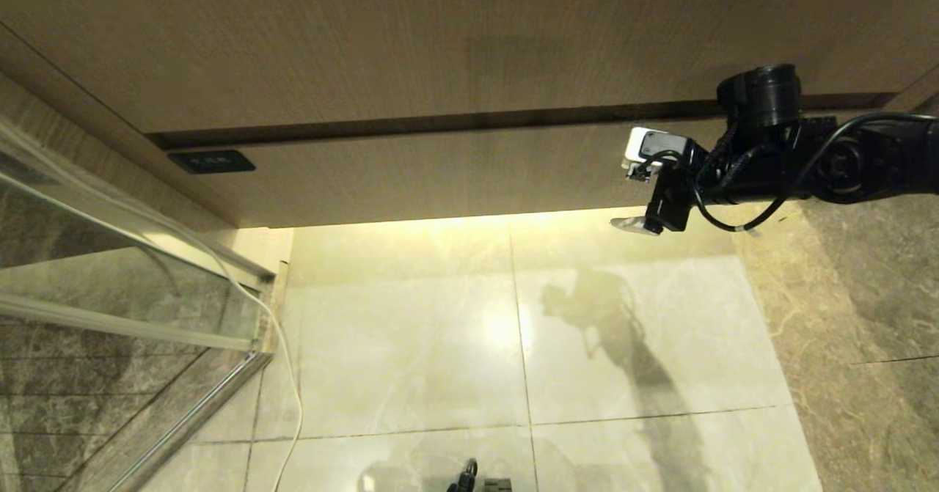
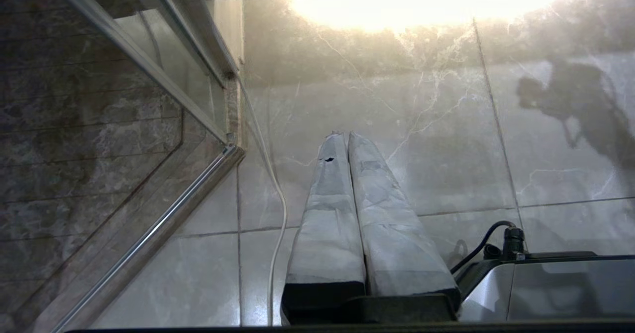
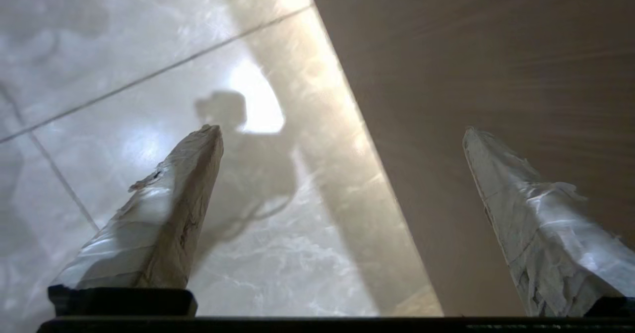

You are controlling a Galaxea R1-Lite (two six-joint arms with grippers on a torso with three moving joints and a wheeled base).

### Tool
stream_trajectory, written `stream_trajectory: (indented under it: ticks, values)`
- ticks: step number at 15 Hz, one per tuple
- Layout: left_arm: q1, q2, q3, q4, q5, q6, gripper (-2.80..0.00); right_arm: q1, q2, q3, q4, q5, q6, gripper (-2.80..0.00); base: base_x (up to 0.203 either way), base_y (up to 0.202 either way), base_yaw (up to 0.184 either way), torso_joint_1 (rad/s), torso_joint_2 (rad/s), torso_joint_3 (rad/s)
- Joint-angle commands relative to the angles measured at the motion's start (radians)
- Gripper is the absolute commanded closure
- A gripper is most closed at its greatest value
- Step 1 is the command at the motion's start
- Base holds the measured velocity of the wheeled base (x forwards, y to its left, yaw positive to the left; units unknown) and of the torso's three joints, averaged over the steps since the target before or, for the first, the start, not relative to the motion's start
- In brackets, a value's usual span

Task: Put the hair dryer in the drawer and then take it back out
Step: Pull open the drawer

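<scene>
The jaws of the right gripper (image 3: 342, 134) are spread wide and nothing is held between them; one finger is seen over the pale marble floor (image 1: 411, 345), the other before the wood-grain drawer (image 1: 440, 173). In the head view this gripper (image 1: 637, 222) is carried on the black right arm, which reaches in from the right, at the lower edge of the drawer front. The drawer is shut, and a small dark label (image 1: 211, 161) is borne at its left end. The hair dryer cannot be seen in any view. The jaws of the left gripper (image 2: 346, 134) are pressed together, empty, over the floor. A thin white cord (image 1: 290, 375) is laid beside a glass shower partition (image 1: 110, 272).
</scene>
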Motion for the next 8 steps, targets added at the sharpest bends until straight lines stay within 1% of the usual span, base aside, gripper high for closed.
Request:
stream_trajectory:
  ticks: [1,5,8]
  values:
    - [0.000,0.000,0.000,0.001,0.000,0.000,0.00,0.004,-0.031,0.020,-0.015,0.001,-0.004,-2.80,0.000,0.000,0.000,0.000,0.00,0.000]
    - [0.000,0.000,0.001,0.001,0.000,0.000,0.00,0.002,-0.062,0.035,-0.018,0.007,-0.004,-2.80,0.000,0.000,0.000,0.000,0.00,0.000]
    - [-0.001,0.000,0.000,0.001,0.000,0.001,0.00,-0.002,-0.094,0.074,-0.037,0.013,-0.004,-2.80,0.000,0.000,0.000,0.000,0.00,0.000]
